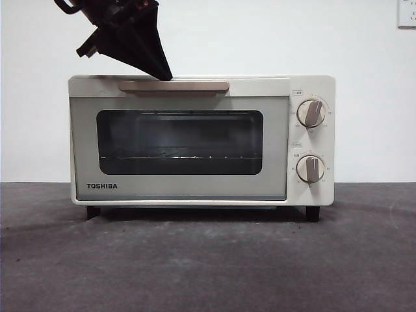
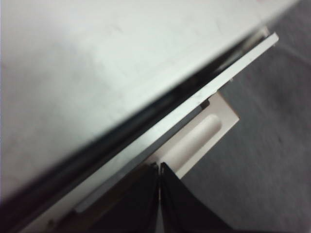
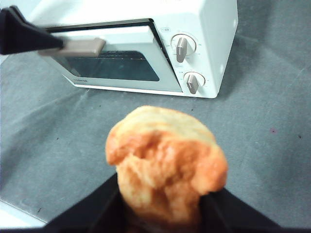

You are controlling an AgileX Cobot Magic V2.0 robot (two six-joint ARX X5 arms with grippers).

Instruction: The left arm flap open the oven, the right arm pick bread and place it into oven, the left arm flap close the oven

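I am looking across a dark grey counter (image 1: 208,260) that is filling the lower part of the front view; its surface is looking matte, faintly mottled and scuffed. Behind it a plain white wall (image 1: 364,39) is running across the whole far side, evenly lit. High in the far right corner a pale wall plate (image 1: 407,13) is showing, cut off by the edge. Soft shadows are lying on the counter's left side.
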